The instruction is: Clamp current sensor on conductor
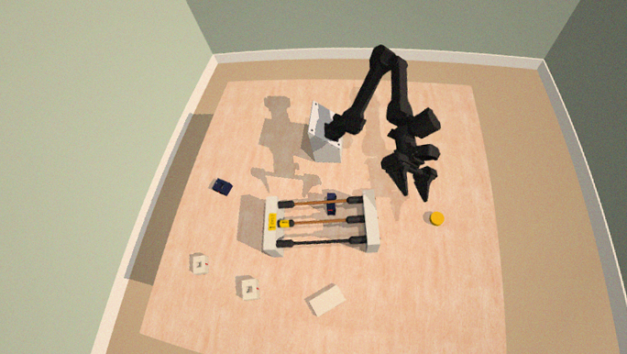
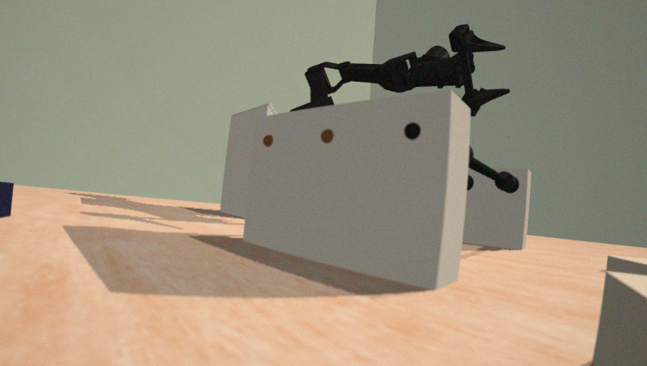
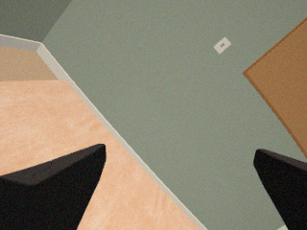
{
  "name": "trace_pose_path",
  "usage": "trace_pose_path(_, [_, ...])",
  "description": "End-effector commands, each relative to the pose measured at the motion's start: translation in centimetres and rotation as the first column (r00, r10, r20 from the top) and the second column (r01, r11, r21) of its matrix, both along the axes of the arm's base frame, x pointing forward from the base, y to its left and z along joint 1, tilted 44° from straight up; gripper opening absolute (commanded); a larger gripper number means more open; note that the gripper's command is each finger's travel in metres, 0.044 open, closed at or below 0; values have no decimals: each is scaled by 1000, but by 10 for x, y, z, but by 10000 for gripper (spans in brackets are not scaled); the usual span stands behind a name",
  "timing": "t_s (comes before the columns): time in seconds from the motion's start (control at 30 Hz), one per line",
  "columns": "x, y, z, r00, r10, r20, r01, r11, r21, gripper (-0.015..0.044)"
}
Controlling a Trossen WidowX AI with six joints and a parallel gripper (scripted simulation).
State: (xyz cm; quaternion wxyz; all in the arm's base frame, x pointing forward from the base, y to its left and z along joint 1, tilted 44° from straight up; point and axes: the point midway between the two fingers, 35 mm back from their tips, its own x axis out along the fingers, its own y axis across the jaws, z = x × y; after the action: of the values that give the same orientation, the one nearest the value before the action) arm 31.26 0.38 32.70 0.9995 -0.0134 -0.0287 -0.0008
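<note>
A dark blue sensor-like block with a red mark (image 1: 331, 209) shows at the rear copper conductor (image 1: 310, 203); whether it is below or around that bar, and which way its arrow points, I cannot tell. Another dark blue block (image 1: 222, 186) (image 2: 5, 199) is at the left of the table. The middle copper conductor (image 1: 318, 222) bears a yellow tag (image 1: 285, 224) at its left end, beside a yellow label (image 1: 272, 221) on the left post; the lettering is too small to read surely. My gripper (image 1: 415, 197) (image 2: 506, 69) (image 3: 180, 155) is open and empty, in the air right of the rack.
The rack's left post (image 1: 273, 246) (image 2: 349, 194) and right post (image 1: 371, 227) (image 2: 499, 213) hold the bars, with a black bar (image 1: 321, 242) in front. Two cream blocks with holes (image 1: 200, 264) (image 1: 250, 290), a plain cream block (image 1: 327, 300) and a yellow disc (image 1: 437, 218) are on the table.
</note>
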Motion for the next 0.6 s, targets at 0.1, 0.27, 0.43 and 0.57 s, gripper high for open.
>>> trace_pose_path(0.1, [11, -10, -13, 999, -7, -51, 8, 1000, 24, 440])
trace_pose_path(0.27, [43, -49, -69, 955, -53, -293, 67, 997, 35, 440])
trace_pose_path(0.43, [58, -91, -124, 866, -72, -496, 134, 987, 91, 440])
trace_pose_path(0.57, [60, -120, -162, 785, -72, -615, 210, 965, 156, 440])
